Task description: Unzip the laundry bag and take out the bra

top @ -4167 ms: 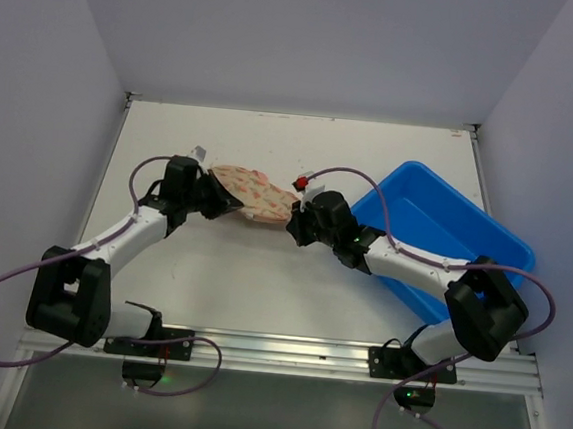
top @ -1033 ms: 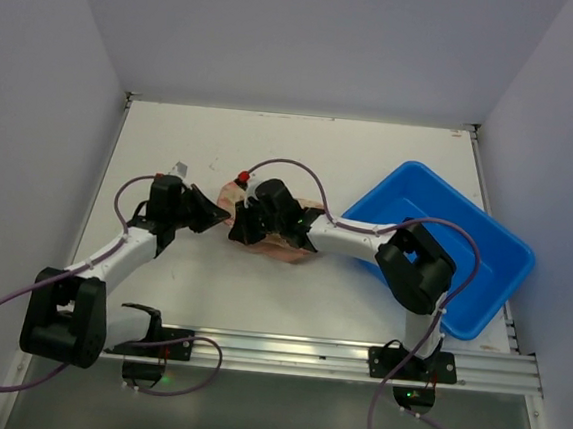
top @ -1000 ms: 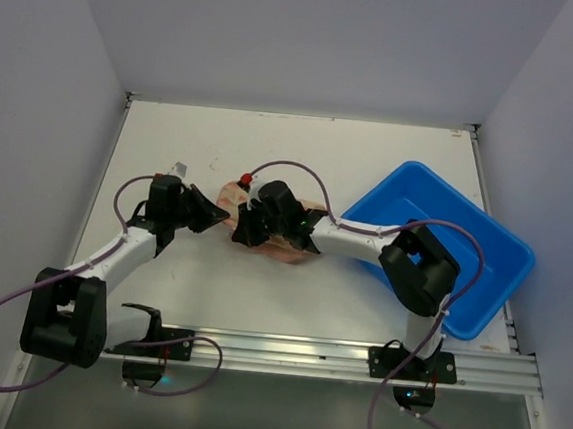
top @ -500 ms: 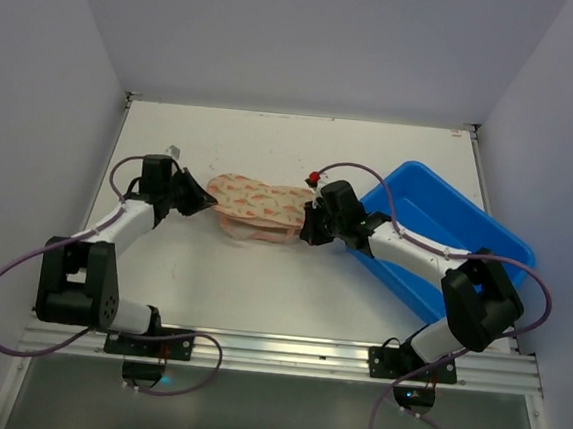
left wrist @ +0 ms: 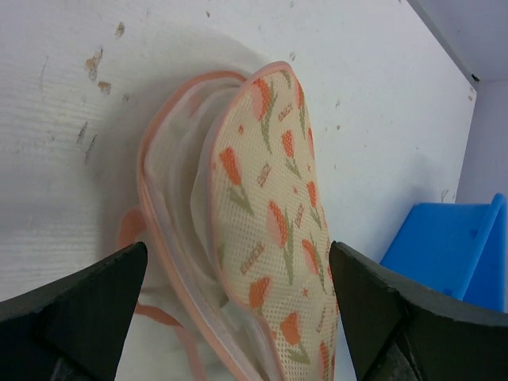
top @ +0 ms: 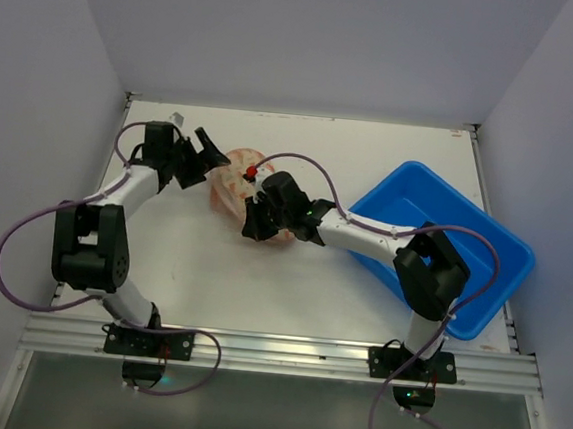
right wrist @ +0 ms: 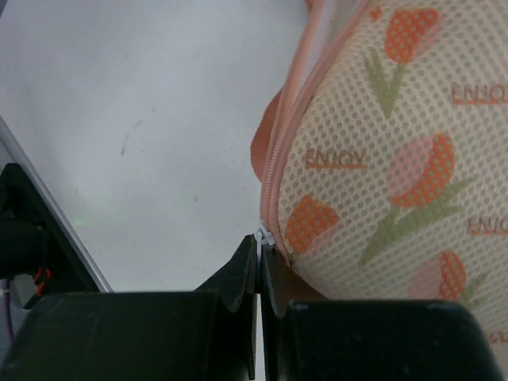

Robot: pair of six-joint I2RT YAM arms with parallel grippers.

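Bag (top: 232,177) on table (top: 392,154), left of tub (top: 465,240); zip partly undone; pale layers inside, bra or lining, cannot tell; left gripper (left wrist: 238,252) spread wide, bag's end beyond fingers (left wrist: 75,305); right gripper (right wrist: 260,266) pinched tight on zip pull (right wrist: 261,236) at bag's edge.

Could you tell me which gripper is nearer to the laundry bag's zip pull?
Right. The right gripper has its jaws shut on the zip pull of the laundry bag; the left gripper is open, off the bag's opened end.
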